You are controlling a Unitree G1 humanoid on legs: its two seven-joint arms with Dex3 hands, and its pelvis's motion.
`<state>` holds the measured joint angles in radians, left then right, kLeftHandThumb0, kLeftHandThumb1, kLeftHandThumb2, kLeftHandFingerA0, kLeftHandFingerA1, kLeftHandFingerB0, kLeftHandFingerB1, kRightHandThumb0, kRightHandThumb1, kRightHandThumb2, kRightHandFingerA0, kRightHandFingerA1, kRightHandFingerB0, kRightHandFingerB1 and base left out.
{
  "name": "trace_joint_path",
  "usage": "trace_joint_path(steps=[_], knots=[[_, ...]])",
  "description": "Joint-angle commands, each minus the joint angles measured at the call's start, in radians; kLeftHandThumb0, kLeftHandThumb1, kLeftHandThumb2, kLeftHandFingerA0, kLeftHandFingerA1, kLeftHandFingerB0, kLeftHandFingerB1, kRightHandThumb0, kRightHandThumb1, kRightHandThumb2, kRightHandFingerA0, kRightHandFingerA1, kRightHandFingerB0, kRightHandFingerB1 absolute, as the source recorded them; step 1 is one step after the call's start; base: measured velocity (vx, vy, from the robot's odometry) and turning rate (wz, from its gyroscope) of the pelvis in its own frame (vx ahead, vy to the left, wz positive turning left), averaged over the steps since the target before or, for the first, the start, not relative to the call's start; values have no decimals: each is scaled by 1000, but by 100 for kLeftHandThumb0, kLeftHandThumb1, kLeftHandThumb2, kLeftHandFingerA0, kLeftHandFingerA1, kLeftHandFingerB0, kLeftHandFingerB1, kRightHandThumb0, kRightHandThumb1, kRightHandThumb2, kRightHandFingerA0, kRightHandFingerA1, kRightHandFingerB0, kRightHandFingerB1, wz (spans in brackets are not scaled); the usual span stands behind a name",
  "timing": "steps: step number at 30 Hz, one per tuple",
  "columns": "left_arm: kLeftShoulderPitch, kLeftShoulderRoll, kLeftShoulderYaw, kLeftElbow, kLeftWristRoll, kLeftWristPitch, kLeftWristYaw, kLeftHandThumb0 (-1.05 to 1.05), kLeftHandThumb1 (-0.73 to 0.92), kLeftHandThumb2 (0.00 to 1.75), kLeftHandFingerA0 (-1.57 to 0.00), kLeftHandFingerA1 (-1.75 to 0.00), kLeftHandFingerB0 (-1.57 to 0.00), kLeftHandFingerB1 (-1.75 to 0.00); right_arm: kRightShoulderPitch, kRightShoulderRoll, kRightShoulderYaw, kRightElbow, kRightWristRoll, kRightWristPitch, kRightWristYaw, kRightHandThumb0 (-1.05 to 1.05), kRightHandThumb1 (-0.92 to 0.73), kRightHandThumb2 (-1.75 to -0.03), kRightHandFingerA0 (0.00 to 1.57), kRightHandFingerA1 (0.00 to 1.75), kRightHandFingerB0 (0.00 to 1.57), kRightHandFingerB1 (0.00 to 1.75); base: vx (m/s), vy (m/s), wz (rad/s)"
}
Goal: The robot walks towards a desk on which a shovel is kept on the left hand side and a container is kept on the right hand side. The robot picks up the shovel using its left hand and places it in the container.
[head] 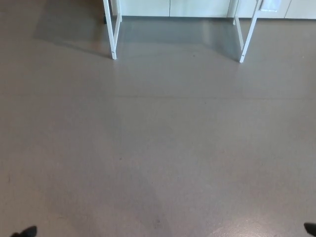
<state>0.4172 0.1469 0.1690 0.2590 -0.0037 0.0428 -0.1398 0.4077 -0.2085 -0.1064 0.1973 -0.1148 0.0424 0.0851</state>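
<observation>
Desk [114, 34]: only its white legs are showing — one pair left of centre, another [245, 37] right of centre; the top is lying outside the frame.

Floor [158, 138]: grey and smooth, filling nearly the whole head view and lying between the robot and the desk legs.

Wall or cabinet base [173, 7]: pale panels are running along the far edge, behind the legs.

Shovel: not showing anywhere; going by the task it is lying on the left side of the desk top, so its long axis cannot be told.

Container: not showing either; going by the task it is sitting on the right side of the desk top.

Left hand [27, 232]: only a dark tip is peeking in at the near left corner — too little to tell whether the fingers are spread or closed, or holding anything.

Right hand [311, 228]: a dark sliver is showing at the near right edge; the state of the fingers cannot be told.

Deciding relation: the desk is standing far ahead, well apart from both hands, so neither hand is within reach of it.

Step in hand, as a judgement: the approach is under way — walking, not reaching, is what is called for.

Arm pose: both arms are apparently hanging low at the sides, barely entering the view.
</observation>
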Motion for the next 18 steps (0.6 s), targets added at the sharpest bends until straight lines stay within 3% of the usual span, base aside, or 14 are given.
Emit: trace_joint_path(steps=[1,18], knots=[[76,-19,92,-189,-223,12,-125,-16,68,62,-17,-37,-10,-29,80,-55,-65,-207,97,-29,96,-19,-40,-89,38,62,17,53,0,0,0],[170,-33,73,-229,-187,-23,-151,-19,69,63,-19,-37,-12,-30,120,-64,-61,-194,91,-65,132,-19,-41,-90,40,63,20,55,0,0,0]])
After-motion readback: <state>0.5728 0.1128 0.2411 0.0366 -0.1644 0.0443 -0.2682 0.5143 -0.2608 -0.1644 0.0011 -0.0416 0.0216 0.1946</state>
